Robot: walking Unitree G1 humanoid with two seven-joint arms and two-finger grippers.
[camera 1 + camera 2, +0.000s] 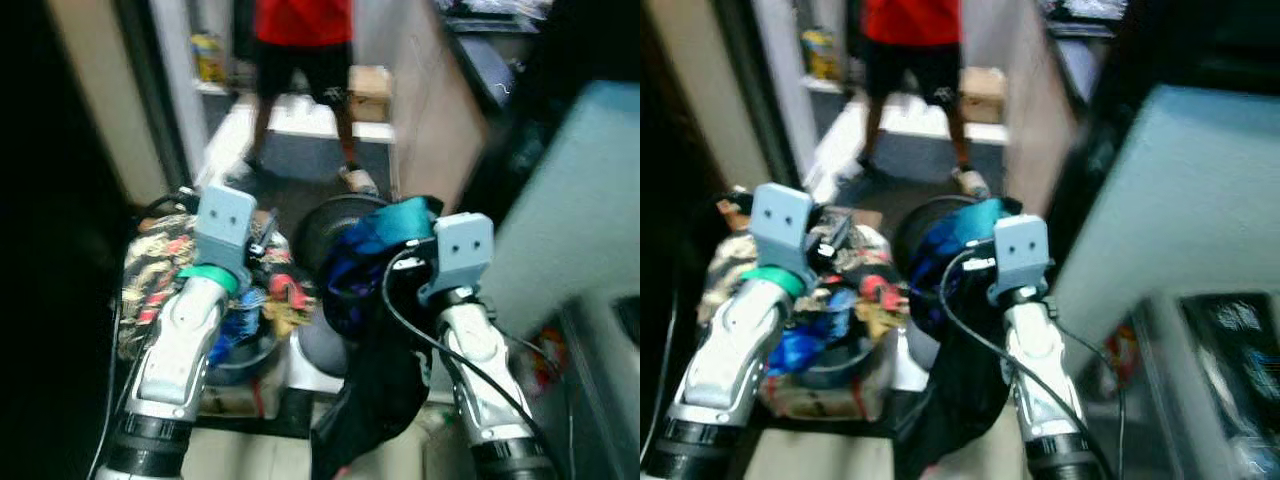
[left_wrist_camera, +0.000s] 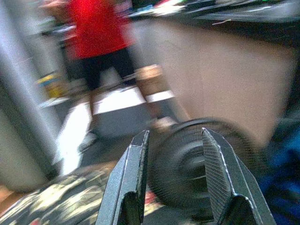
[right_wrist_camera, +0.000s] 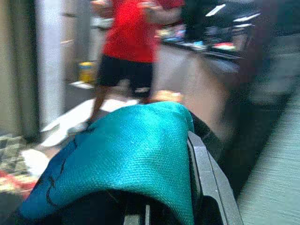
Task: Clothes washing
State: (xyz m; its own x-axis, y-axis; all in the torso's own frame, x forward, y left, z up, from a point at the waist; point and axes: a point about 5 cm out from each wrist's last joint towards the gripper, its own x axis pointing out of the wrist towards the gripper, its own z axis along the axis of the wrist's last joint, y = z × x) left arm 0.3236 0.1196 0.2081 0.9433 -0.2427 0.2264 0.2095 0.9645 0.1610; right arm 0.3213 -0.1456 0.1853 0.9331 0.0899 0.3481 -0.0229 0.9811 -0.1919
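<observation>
The robot looks to be in the carrying step of the wash: its right gripper is closed on a teal and dark garment, which drapes over the fingers and hangs down in front of the right arm. The left gripper holds nothing, its two black fingers standing a moderate gap apart, raised over the basket of mixed clothes on the floor at the left. A large pale-blue panel rises at the right, with a grey, dark-topped machine in front of it, probably the washer, though blur hides any door or opening. The next move, as I judge it, calls for turning right and bringing the hanging garment to that machine without letting the trailing dark cloth snag or drag. Room is tight: the basket lies just beside the left arm, a round black fan stands on the floor straight ahead between the arms, and the appliance edge sits near the right arm. Farther off, a person in a red top stands in the corridor, so the way ahead is taken; the free room lies mostly near the robot.
</observation>
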